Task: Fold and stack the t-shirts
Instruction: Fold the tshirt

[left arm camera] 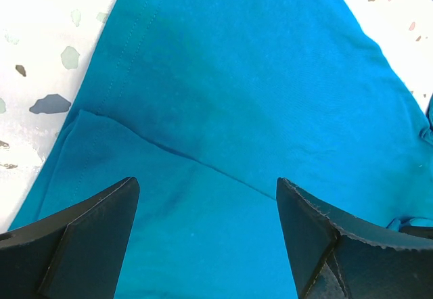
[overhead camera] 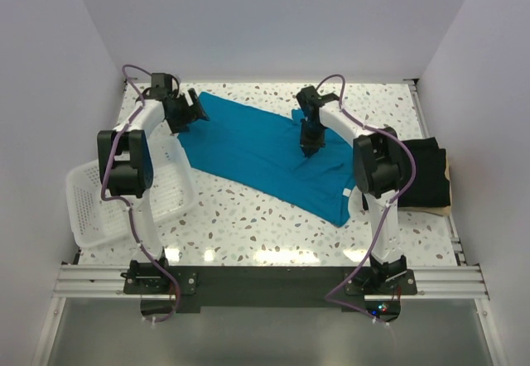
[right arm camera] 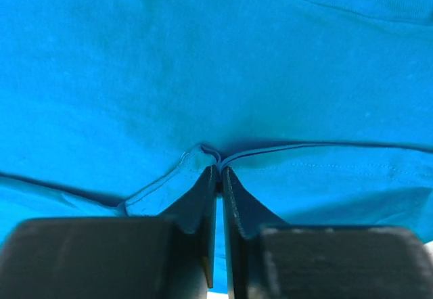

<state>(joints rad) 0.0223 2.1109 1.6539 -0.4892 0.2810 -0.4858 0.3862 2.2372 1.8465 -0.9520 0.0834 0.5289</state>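
Note:
The teal-blue t-shirt [overhead camera: 265, 146] lies spread across the middle of the table, partly folded. It fills the left wrist view [left arm camera: 257, 96] and the right wrist view [right arm camera: 216, 62]. My left gripper [overhead camera: 196, 111] is open over the shirt's far left corner, its fingers [left arm camera: 81, 238] wide apart above a fold line. My right gripper [overhead camera: 310, 145] is shut on a pinched edge of the teal shirt [right arm camera: 219, 166] at its right side. The black t-shirt [overhead camera: 426, 171] lies folded at the right edge of the table, behind the right arm.
A white plastic mesh basket [overhead camera: 95, 209] sits at the left edge of the table, partly under the left arm. White walls close the table on three sides. The speckled tabletop [overhead camera: 248, 225] shows in front of the shirt.

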